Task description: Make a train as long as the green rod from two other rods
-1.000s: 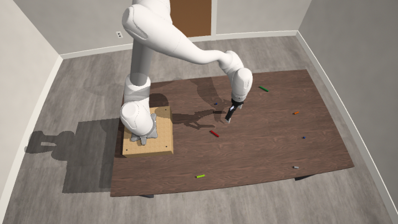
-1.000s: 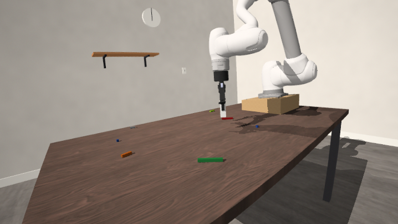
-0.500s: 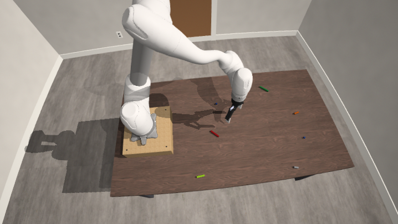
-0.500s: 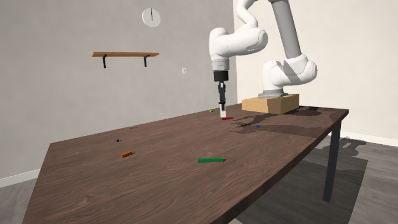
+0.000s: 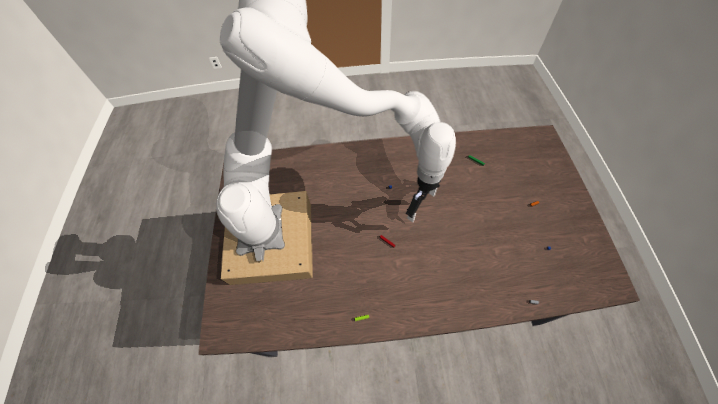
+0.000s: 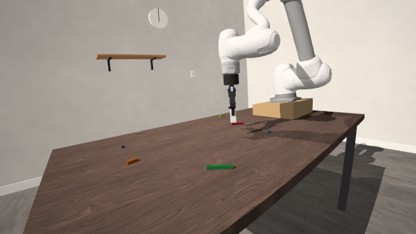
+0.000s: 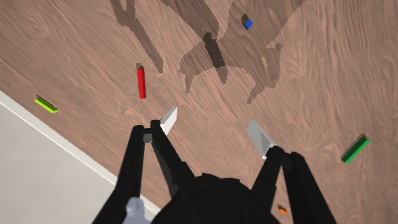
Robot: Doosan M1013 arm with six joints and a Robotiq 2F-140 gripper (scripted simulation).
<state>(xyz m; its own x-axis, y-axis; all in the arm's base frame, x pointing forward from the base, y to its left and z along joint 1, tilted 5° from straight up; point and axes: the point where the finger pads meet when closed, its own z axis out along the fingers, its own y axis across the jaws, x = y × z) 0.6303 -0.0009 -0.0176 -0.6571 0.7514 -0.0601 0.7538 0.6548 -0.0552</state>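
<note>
The pincer (image 5: 422,205) (image 6: 232,114) (image 7: 212,119) hangs over the middle of the counter (image 5: 466,281) (image 6: 163,192) (image 7: 310,75), pointing down, its two fingers wide apart with nothing between them. The arm (image 5: 311,70) (image 6: 252,44) reaches out to it from a wooden block (image 5: 296,241) (image 6: 294,109) at one end of the counter.

The green rod (image 5: 475,160) (image 6: 219,167) (image 7: 356,150) lies flat near a long edge, on the door side of the room. The red rod (image 5: 387,241) (image 6: 237,123) (image 7: 142,83) lies near the pincer, well apart from the green one. One blue rod (image 5: 390,186) (image 6: 268,132) (image 7: 248,24) sits beside the arm's shadow; the other blue rod (image 5: 548,248) (image 6: 123,146) is well away from it, between the orange rod (image 5: 534,203) (image 6: 132,161) (image 7: 283,210) and the grey rod (image 5: 534,301) (image 6: 139,132) in the top view. The lime rod (image 5: 361,318) (image 6: 221,115) (image 7: 46,105) lies near the long edge opposite the green one. All seven rods are apart from one another, so no two form a train.
</note>
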